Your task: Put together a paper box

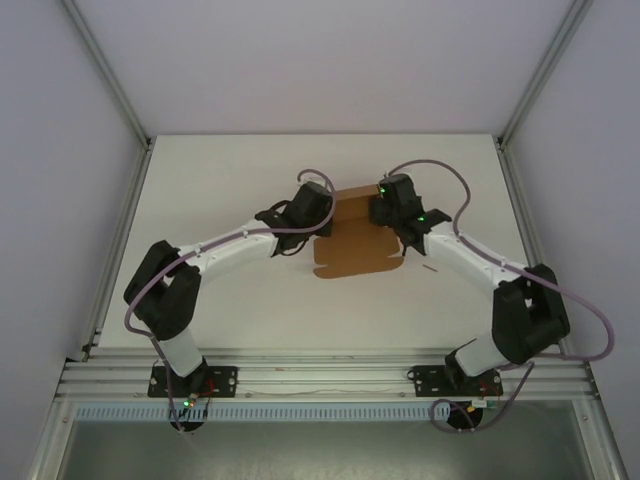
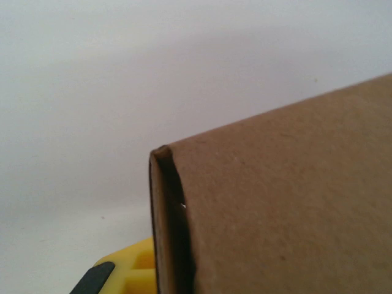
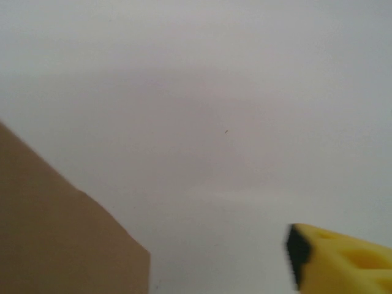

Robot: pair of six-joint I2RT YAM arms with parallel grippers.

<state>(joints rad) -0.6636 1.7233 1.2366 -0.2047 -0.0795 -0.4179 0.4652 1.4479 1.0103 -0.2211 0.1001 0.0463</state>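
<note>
The white table (image 1: 200,200) carried everything, with the two arms bolted at its near edge. The left arm (image 1: 215,250) and the right arm (image 1: 470,265) both reached inward toward its middle. Held up there was the paper box (image 1: 352,245), brown and partly folded, about midway between the left and right edges, a flat flap spread toward the near edge. The left gripper (image 1: 326,212) sat at the box's left far side, its jaws drawn narrow on a folded cardboard wall (image 2: 288,208), one yellow finger (image 2: 131,269) showing just beside the fold. The right gripper (image 1: 380,212) sat at the box's right far corner with its jaws spread wide, its yellow finger (image 3: 343,260) well apart from the blurred cardboard edge (image 3: 55,233).
</note>
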